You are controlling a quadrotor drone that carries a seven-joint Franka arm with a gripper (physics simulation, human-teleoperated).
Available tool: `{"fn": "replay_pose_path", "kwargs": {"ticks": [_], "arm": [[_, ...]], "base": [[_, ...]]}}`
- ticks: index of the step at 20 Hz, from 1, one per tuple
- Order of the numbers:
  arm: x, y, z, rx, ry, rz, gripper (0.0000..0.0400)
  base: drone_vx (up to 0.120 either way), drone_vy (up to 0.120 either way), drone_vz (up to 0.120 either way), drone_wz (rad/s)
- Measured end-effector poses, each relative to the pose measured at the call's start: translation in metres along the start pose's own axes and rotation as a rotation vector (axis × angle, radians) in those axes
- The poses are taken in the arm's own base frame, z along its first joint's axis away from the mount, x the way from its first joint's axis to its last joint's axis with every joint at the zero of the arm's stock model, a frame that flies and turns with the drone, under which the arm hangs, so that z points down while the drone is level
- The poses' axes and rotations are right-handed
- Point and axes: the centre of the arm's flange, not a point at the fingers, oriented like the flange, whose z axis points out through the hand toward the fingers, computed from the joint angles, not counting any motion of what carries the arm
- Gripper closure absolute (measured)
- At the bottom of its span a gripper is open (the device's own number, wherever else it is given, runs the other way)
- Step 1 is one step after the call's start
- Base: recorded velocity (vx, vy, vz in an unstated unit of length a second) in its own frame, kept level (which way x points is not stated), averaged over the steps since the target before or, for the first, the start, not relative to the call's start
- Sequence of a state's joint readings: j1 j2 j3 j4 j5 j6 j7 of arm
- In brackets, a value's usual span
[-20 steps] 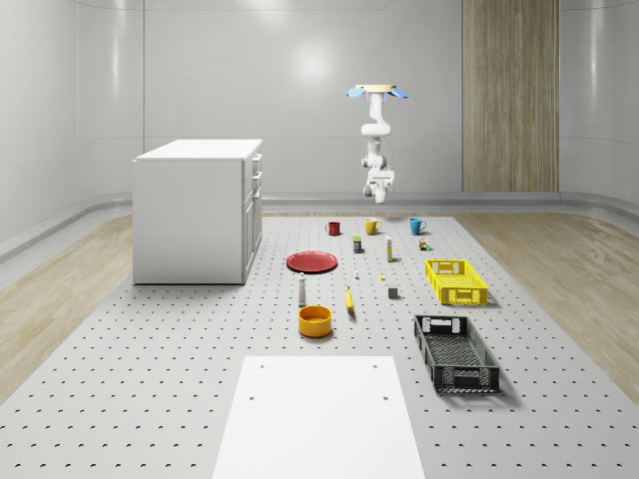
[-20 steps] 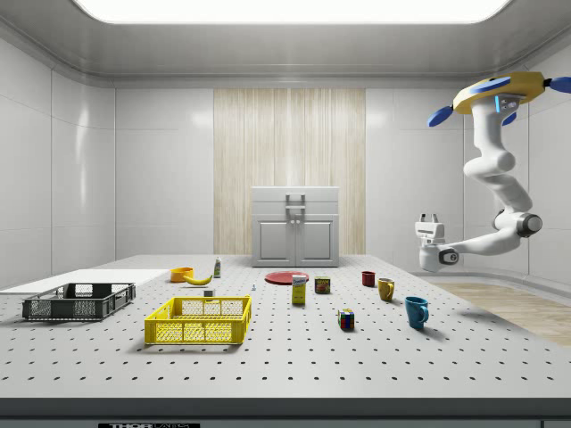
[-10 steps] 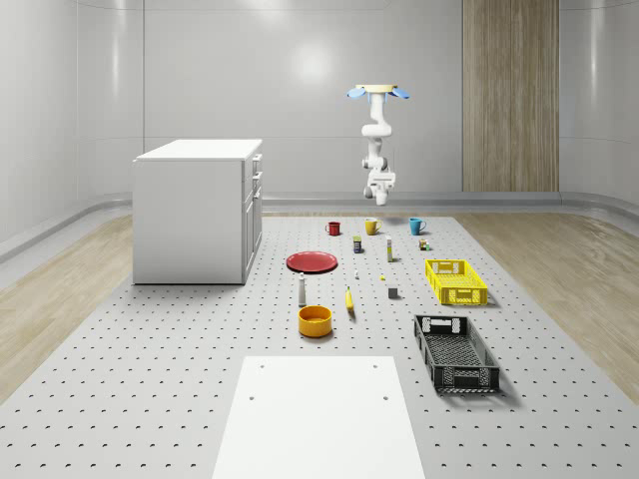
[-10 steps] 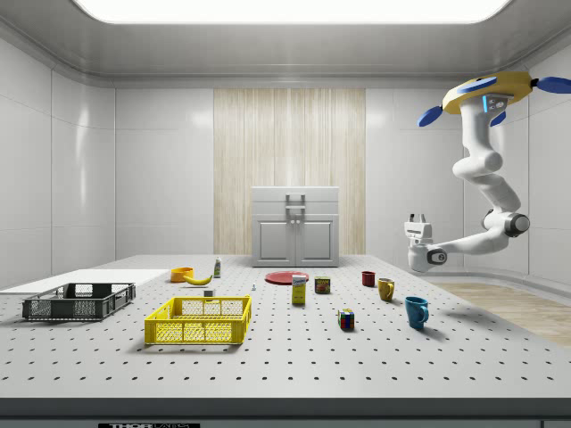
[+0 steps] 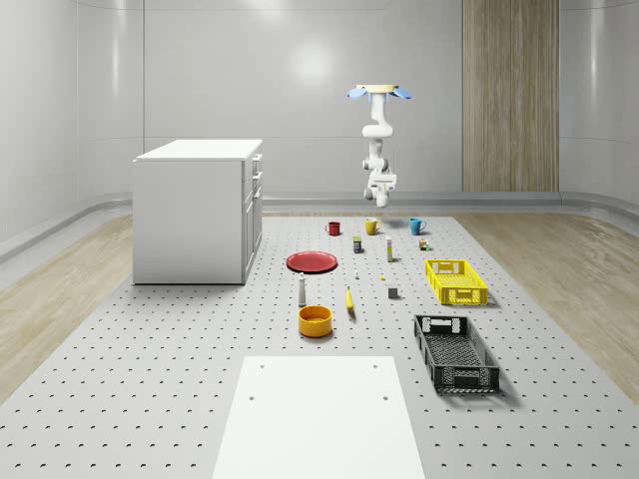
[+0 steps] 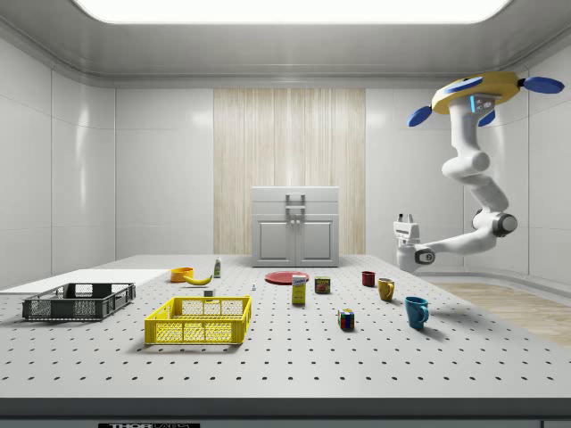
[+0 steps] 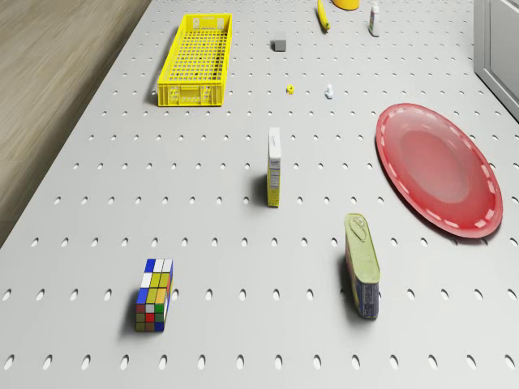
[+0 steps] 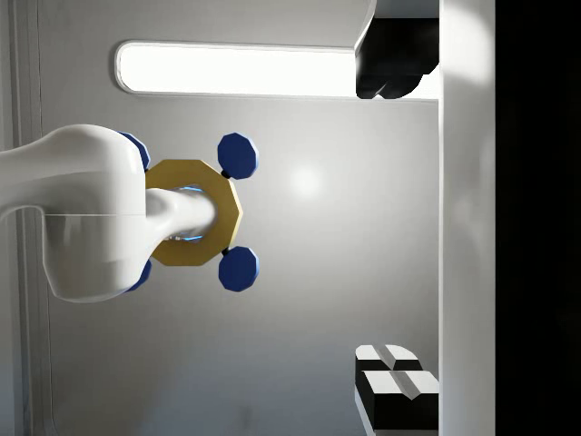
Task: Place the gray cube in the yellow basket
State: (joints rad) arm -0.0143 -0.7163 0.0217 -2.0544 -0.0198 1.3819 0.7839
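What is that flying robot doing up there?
The drone hovers high over the far end of the table, above the mugs. Its gripper hangs in the air, pointing upward, holding nothing. Its job is to put the gray cube into the yellow basket. The cube sits on the table beside the basket, untouched, a good way from the robot. So the real work has not started yet.

The drone [image 6: 477,91] has a flat yellow body with round blue blades at its corners and a small blue light, and under it hangs a fat, smooth white arm [image 6: 471,192] ending in a white gripper [image 6: 404,217] with dark fingertips [image 8: 392,77].
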Motion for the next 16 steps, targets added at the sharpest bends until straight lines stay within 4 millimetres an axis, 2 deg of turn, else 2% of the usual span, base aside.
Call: {"fn": "replay_pose_path", "kwargs": {"ticks": [10, 16], "arm": [[-0.011, -0.01, 0.001, -0.1, 0.11, -0.002, 0.0], [-0.032, -0.03, 0.011, -0.318, 0.334, -0.007, 0.0]], "base": [[0.12, 0.0, 0.0, 0.0], [0.12, 0.0, 0.0, 0.0]]}}
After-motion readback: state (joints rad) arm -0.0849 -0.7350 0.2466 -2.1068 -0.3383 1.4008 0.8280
